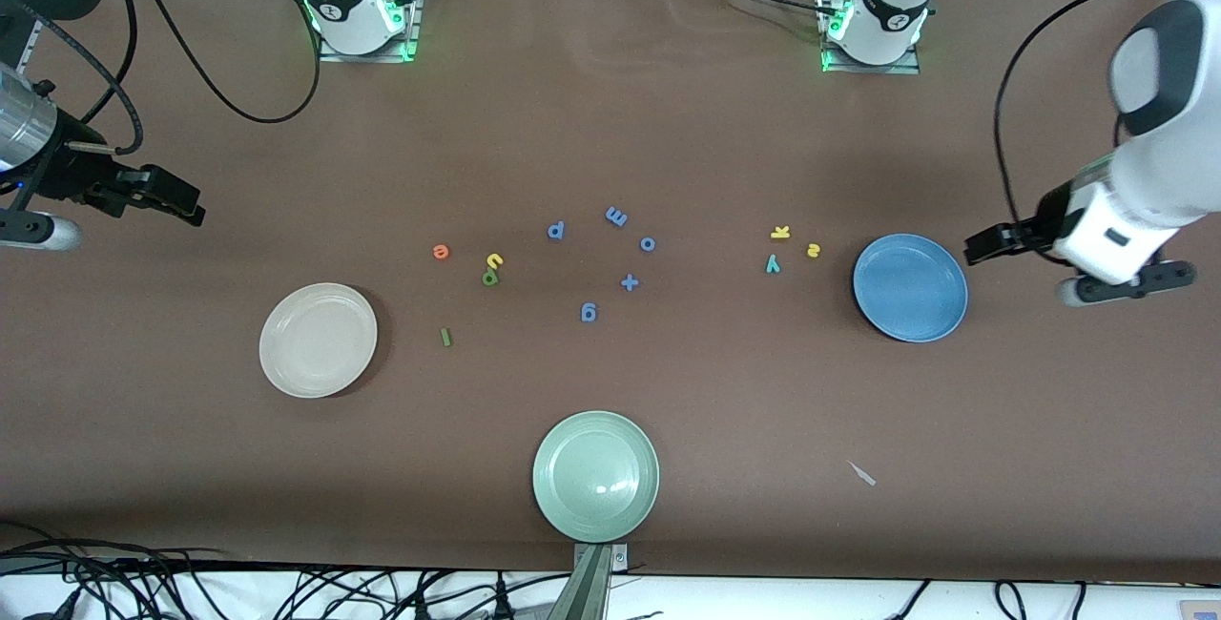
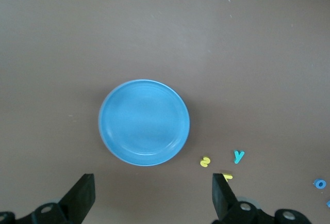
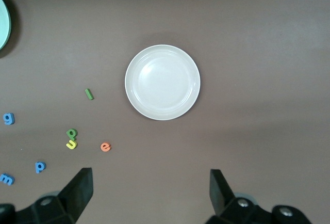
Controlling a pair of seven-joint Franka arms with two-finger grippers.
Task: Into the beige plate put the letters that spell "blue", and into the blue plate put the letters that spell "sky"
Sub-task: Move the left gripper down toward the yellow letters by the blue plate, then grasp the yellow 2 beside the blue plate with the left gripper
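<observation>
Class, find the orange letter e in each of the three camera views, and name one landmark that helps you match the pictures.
Front view: the orange e lies on the table, farther from the camera than the beige plate, beside the yellow u.
Left wrist view: not in it.
Right wrist view: the orange e lies beside the yellow u.
Shared landmark: the beige plate, in the front and right wrist views.

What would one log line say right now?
stage: start | plates: beige plate, blue plate empty | left gripper: open, moving | right gripper: open, waiting
</observation>
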